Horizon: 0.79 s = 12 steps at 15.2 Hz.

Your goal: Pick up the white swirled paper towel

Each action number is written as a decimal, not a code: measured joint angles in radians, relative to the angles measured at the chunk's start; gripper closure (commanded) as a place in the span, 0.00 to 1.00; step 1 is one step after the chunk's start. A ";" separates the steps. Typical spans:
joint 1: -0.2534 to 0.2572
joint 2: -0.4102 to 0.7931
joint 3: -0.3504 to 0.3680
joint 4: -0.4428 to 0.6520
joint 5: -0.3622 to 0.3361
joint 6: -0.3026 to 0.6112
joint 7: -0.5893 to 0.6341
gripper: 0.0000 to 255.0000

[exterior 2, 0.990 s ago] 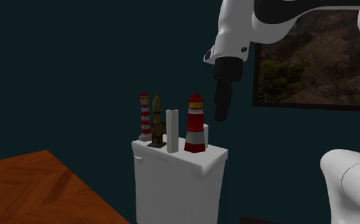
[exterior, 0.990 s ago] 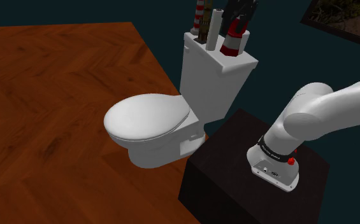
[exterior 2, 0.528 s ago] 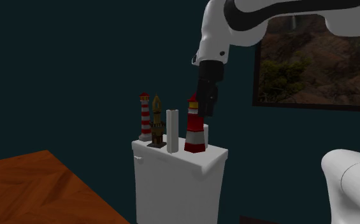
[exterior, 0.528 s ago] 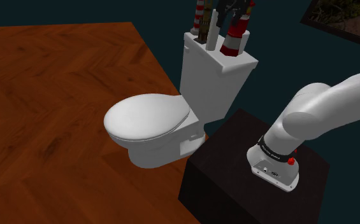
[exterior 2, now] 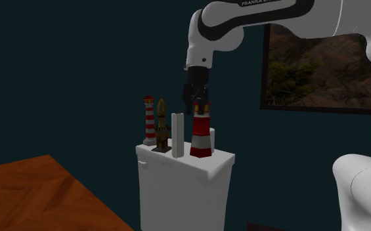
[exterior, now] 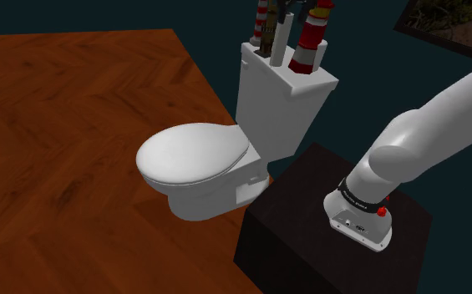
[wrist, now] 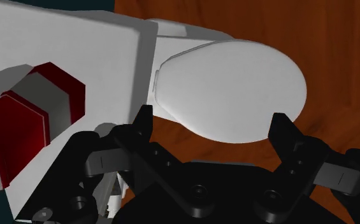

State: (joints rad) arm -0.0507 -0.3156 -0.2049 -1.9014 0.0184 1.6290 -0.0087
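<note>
Claw (exterior 2: 196,105) is shifting toward the second exterior view's left and lower than half a second ago, now hanging just over the top of the large red-and-white lighthouse (exterior 2: 201,134). Its fingers are standing apart in the wrist view, gripping nothing, with the toilet seat lid (wrist: 232,89) lying beyond them. Paper towel (exterior 2: 177,134) is standing upright on the toilet tank (exterior 2: 184,177) between the lighthouse and the brown figurine (exterior 2: 162,125) — long axis vertical. It is sitting below the claw and slightly further to that view's left — so the coming move is probably calling for a little more leftward travel, then descent.
</note>
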 measured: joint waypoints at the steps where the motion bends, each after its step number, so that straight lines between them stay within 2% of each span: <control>1: -0.004 0.040 -0.011 0.045 0.002 -0.009 -0.005 0.00; 7: -0.047 0.273 -0.081 0.295 0.025 -0.059 -0.048 0.00; 12: -0.108 0.501 -0.130 0.587 0.077 -0.154 -0.082 0.00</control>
State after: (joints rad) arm -0.1584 0.1852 -0.3349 -1.3143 0.0952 1.4747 -0.0908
